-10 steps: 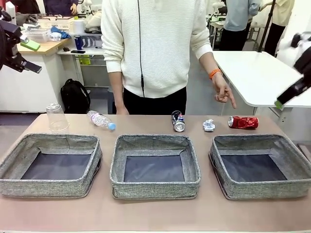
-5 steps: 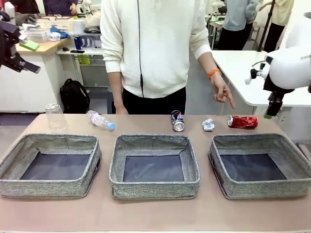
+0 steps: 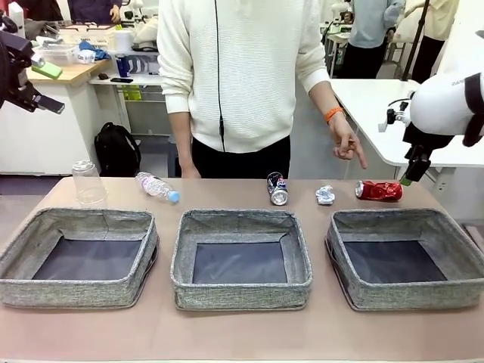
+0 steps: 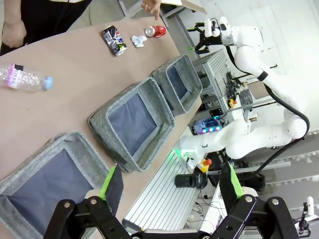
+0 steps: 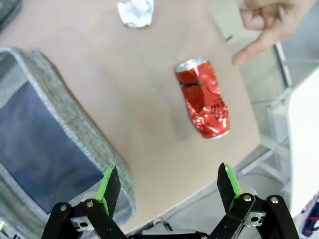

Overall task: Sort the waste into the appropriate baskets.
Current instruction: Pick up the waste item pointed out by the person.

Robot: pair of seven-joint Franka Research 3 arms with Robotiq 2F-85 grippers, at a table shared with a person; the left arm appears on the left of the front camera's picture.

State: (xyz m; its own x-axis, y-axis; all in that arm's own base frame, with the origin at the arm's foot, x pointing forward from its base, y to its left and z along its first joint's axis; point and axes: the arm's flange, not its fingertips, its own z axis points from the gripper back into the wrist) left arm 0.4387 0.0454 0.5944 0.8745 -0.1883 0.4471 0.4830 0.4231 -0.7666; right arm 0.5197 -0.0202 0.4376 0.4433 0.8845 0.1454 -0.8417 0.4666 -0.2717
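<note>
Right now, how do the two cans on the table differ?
The red can is crushed and lies crosswise; the dark blue-silver can points its end at the camera. The red can lies behind the right basket, the dark blue-silver can behind the middle basket. Both lie on their sides.

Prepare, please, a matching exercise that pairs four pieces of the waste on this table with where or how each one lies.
Things:
1. crushed red metal can
2. clear plastic cup
3. clear plastic bottle with blue cap
4. crumpled white paper ball

Places:
a. standing upside down, farthest to the robot's left
b. lying on its side, cap toward the middle grey woven basket
c. nearest the person's pointing hand
d. between the red can and the dark blue-silver can

Pairs: 1-c, 2-a, 3-b, 4-d
</note>
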